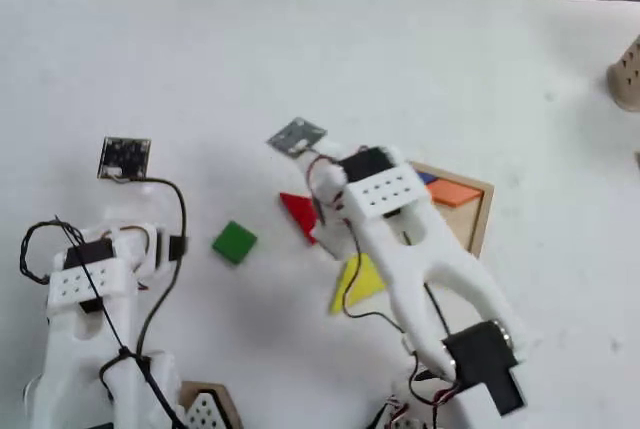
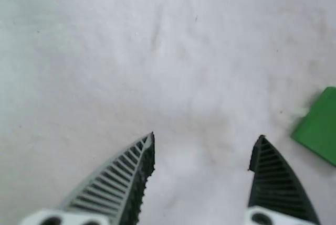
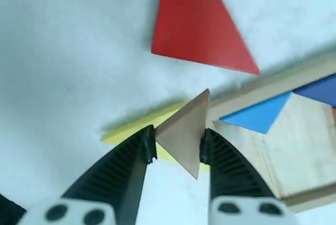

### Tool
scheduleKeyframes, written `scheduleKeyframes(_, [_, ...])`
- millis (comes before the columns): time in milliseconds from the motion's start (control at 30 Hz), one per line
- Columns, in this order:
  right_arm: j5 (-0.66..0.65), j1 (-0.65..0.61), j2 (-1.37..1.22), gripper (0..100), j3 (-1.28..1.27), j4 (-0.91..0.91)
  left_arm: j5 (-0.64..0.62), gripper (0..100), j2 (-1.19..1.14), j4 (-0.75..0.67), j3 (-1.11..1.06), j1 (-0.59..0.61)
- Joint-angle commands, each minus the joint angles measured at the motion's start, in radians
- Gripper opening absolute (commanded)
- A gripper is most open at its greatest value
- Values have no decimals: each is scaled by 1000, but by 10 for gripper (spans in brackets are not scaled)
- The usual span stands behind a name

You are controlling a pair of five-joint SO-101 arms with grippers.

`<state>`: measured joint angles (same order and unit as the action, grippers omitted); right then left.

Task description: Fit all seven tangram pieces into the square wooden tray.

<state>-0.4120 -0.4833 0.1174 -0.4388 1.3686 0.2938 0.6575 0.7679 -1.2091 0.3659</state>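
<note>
The white bench (image 1: 300, 59) carries the tray (image 1: 480, 221), which holds an orange piece (image 1: 455, 192) and blue pieces (image 3: 254, 116). The right pincer (image 3: 178, 133) hangs at the tray's edge, clenched on a tan triangle (image 3: 184, 136) above a yellow piece (image 3: 131, 128). The red triangle (image 3: 197, 25) lies on the bench near the tray. The left pincer (image 2: 206, 137) hangs released over bare bench, near the green square (image 1: 234, 242).

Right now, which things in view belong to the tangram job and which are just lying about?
Job: wooden tray; orange piece and light blue triangle in it; tan triangle in the right pincer; red triangle; yellow piece; green square.
Lying about: beige perforated object at the table's right edge; perforated wooden block by the left arm.
</note>
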Motion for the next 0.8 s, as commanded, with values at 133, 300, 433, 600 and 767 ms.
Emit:
scheduleKeyframes(133, [-221, 259, 31, 87, 40, 22, -3, 290, -5, -23, 51, 8])
scheduleKeyframes(300, [-384, 357, -85, 87, 46, -42, -3, 290, -7, -23, 51, 8])
scheduleKeyframes(433, [-474, 414, -157, 88, 46, -122, -3, 290, -7, -23, 51, 8])
scheduleKeyframes(600, [-554, 453, -188, 92, 46, -193, -3, 290, -7, -23, 51, 8])
scheduleKeyframes(767, [-598, 456, -194, 92, 61, -203, -3, 290, -7, -23, 51, 8])
